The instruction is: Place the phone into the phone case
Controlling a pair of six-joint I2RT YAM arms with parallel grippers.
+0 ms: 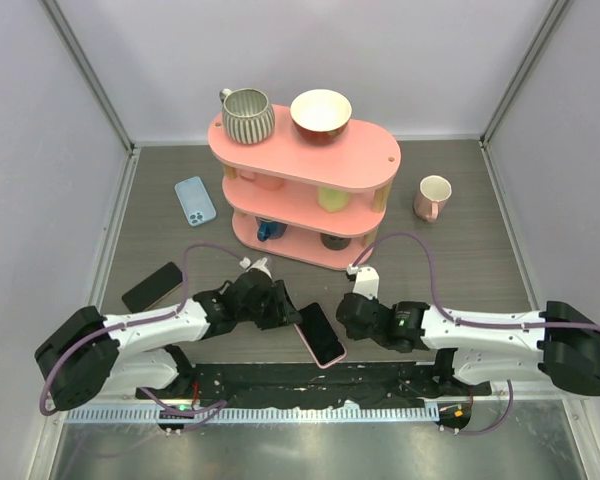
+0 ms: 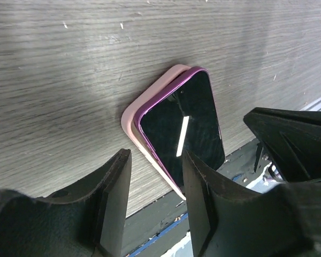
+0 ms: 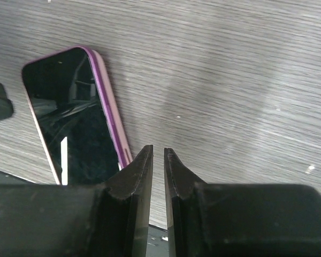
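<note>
Your purple phone (image 2: 187, 123) lies screen-up on the pink phone case (image 2: 129, 115), at the near edge of the tabletop (image 1: 460, 260) between the two arms. The case's rim shows past one long side and one end of the phone; you cannot tell whether it is fully seated. Your left gripper (image 2: 155, 158) hovers just beside it, jaws moderately wide and empty. Your right gripper (image 3: 158, 152) sits low on the other side, jaws narrowed to a thin slit, holding nothing. A pink three-tier shelf (image 1: 370, 160) stands behind.
</note>
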